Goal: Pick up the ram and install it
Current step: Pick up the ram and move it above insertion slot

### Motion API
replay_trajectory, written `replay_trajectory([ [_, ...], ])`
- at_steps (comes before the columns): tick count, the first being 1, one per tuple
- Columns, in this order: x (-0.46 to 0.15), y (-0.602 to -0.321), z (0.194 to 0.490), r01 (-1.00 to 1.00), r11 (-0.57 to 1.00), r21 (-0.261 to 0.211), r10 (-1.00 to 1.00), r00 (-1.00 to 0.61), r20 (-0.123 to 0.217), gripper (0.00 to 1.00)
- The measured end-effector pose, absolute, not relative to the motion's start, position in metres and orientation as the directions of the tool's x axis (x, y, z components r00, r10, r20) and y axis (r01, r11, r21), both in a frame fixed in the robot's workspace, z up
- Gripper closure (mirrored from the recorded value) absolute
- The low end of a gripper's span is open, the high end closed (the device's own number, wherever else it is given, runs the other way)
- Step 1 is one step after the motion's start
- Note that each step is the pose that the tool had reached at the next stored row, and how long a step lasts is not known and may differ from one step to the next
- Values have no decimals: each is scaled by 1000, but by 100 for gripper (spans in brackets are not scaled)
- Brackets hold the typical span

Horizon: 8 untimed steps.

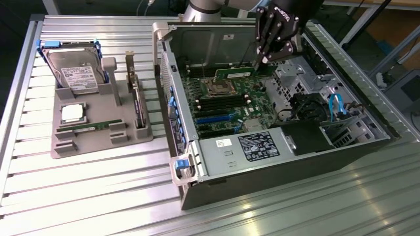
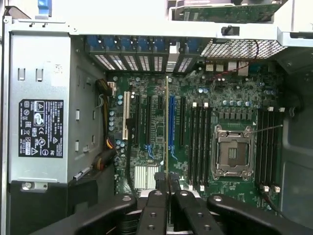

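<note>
Long thin green circuit-board ram [image 1: 239,73] [image 2: 167,132] sits pinched between the fingers of the black gripper [image 1: 266,59] [image 2: 166,182], which is clamped on one end of it. The stick is held level over the green motherboard [image 1: 229,105] inside the open black-and-silver computer case [image 1: 196,167], just beyond the square metal processor socket [image 1: 217,88] [image 2: 232,152]. Whether it touches the board is hard to tell. The silver labelled power supply [image 1: 259,145] is at the case's near end. On the exterior view's left, a grey parts tray [image 1: 98,142] holds a hard drive [image 1: 75,69] and a square silver chip [image 1: 72,113].
</note>
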<state>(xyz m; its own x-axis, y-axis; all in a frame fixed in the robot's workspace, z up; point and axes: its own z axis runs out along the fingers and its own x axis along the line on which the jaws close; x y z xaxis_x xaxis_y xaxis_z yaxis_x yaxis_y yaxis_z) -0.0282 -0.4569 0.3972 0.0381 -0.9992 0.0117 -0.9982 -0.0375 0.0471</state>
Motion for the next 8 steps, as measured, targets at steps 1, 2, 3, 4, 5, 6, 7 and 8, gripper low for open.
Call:
replay_trajectory([
  [1,-28,-455,397,-998,-38,47,-999,38,12,88],
  [2,-28,-453,397,-998,-38,47,-999,38,12,88],
  [3,-28,-451,397,-998,-37,47,-999,38,12,88],
  [4,-28,-449,397,-998,-37,47,-999,38,12,88],
  [5,-28,-447,397,-998,-37,47,-999,38,12,88],
  [6,-28,-444,397,-998,-37,47,-999,38,12,88],
  [7,-28,-440,397,-998,-37,47,-999,38,12,88],
  [8,-28,-437,397,-998,-37,47,-999,38,12,88],
])
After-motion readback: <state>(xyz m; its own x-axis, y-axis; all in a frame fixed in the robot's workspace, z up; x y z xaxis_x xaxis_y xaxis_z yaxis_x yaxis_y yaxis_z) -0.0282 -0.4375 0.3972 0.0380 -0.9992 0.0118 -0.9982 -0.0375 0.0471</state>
